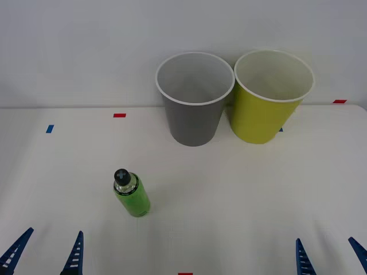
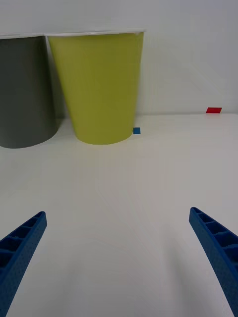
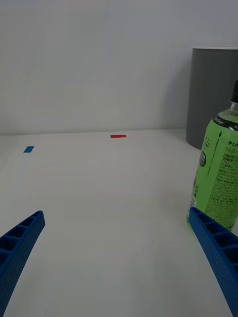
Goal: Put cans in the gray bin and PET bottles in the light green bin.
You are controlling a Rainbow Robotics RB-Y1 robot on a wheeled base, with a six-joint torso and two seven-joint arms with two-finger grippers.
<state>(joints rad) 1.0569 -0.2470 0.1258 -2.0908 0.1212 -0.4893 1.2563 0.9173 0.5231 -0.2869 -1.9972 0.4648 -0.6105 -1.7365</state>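
A small bright green PET bottle (image 1: 133,196) with a black cap stands upright on the white table, left of centre. In the left wrist view the PET bottle (image 3: 220,173) rises just beyond one blue finger. My left gripper (image 1: 45,253) is open at the front left edge, short of the bottle and slightly to its left. At the back stand the gray bin (image 1: 193,109) and, touching its right side, the light green bin (image 1: 268,106); both look empty. My right gripper (image 1: 331,256) hangs open at the front right, facing the light green bin (image 2: 99,86). No cans show.
Small red tape marks (image 1: 119,115) and blue tape marks (image 1: 50,129) dot the table. A pale wall runs behind the bins. The gray bin (image 2: 22,91) sits beside the green one in the right wrist view.
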